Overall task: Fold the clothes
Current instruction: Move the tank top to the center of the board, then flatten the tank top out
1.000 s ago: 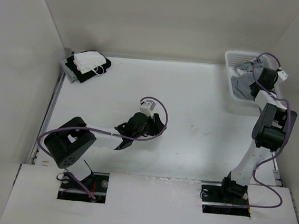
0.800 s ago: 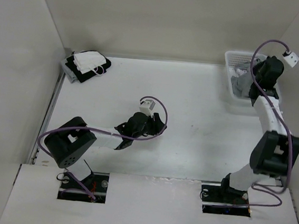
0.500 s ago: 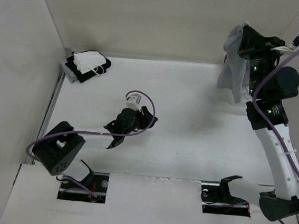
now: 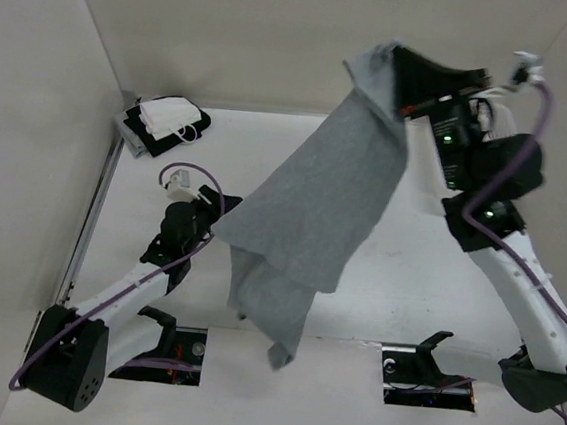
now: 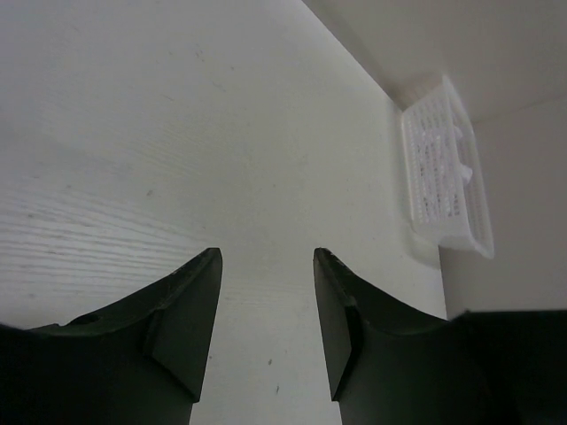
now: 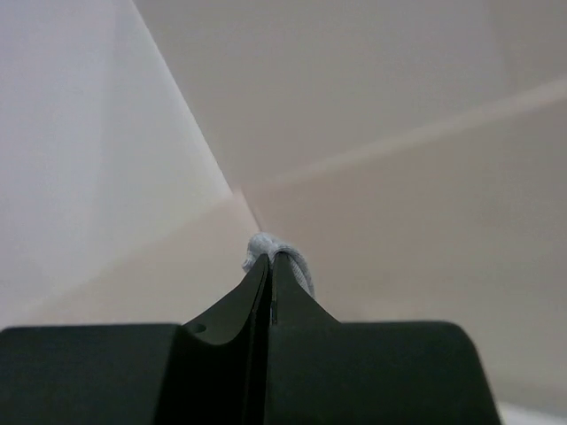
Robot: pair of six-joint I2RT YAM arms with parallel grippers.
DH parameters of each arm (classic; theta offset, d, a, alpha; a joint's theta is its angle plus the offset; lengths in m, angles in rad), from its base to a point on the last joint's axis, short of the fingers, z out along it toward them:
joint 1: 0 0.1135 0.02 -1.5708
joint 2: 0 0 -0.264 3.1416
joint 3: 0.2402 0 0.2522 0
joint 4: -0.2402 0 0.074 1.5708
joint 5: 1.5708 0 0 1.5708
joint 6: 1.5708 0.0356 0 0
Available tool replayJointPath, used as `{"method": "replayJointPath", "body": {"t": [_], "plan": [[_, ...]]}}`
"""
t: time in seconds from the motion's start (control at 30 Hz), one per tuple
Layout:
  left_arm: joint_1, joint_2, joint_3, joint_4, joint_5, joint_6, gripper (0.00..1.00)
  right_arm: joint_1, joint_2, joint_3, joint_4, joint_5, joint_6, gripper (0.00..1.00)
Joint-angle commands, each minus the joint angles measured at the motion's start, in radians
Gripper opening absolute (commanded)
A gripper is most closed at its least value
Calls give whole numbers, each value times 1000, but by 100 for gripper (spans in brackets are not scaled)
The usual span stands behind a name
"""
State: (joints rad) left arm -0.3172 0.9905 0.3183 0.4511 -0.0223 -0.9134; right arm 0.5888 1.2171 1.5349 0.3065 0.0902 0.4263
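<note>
The right gripper (image 6: 270, 266), at the upper right of the overhead view, is pinched tight on a bunched edge of the grey T-shirt (image 4: 314, 205). The shirt hangs in the air, its long axis slanting down toward lower centre. The left gripper (image 5: 266, 261), fingers spread and empty, waits just left of the cloth's near edge, so that arm looks better placed to catch a free corner.

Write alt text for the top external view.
The raised right gripper pinches a grey T-shirt by one edge, so it hangs over the middle of the table. The open left gripper sits low beside the shirt's left edge; folded black-and-white clothes lie at the far left corner.
</note>
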Motion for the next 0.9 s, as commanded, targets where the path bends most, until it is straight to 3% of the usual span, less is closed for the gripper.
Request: {"method": "replayJointPath", "body": {"t": [0.0,0.17,0.3,0.57,0.7,0.87], "plan": [[62,-84,-34,-75,33,-51,44,-27,128,-270,130,-69,173,0],[99,-47,-13,-110,-39,-45,43,-123,231,-537,379,-67,284,0],[93,-43,16,-135,-96,2,43,-263,294,-539,365,-125,379,0],[-207,83,80,-258,-166,105,45,-277,354,-532,305,-73,390,0],[-292,230,175,-209,-67,59,44,-249,315,-605,328,-37,382,0],[-516,358,269,-120,-77,-132,26,-240,276,-729,370,32,382,0]]}}
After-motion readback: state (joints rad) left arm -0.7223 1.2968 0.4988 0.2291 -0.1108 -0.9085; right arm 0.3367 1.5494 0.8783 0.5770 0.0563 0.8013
